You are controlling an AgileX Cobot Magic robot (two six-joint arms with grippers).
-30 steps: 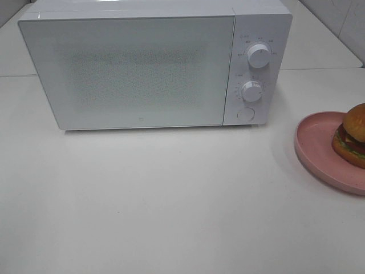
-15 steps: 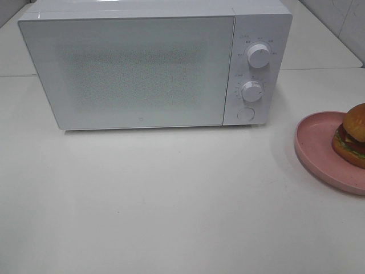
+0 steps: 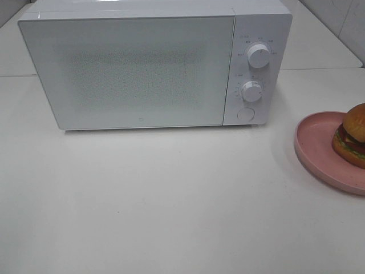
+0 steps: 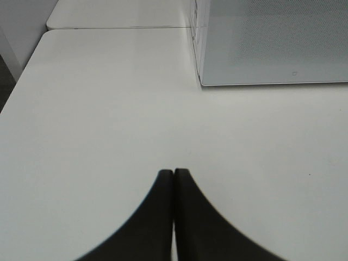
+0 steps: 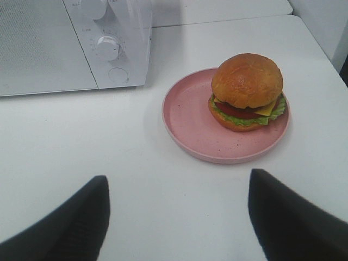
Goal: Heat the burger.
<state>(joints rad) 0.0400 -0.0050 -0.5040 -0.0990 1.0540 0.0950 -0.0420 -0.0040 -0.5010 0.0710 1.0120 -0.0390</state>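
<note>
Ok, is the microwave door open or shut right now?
Shut. The microwave door sits flush with the control panel, no gap visible, and the burger is outside on the pink plate.

Tiny markings ring microwave [image 3: 154, 63] dials [image 3: 258, 56]; too small to read. No other text.

White matte bench [image 3: 171, 217], seam line running across it level with the back part of a white microwave [image 3: 154, 63], second slab behind. Pale tiled wall [image 3: 342, 17] at far right corner with grey grout lines; dark gap off the bench's left edge in the left wrist view. Even, diffuse light, soft shadow under the microwave front.
</note>
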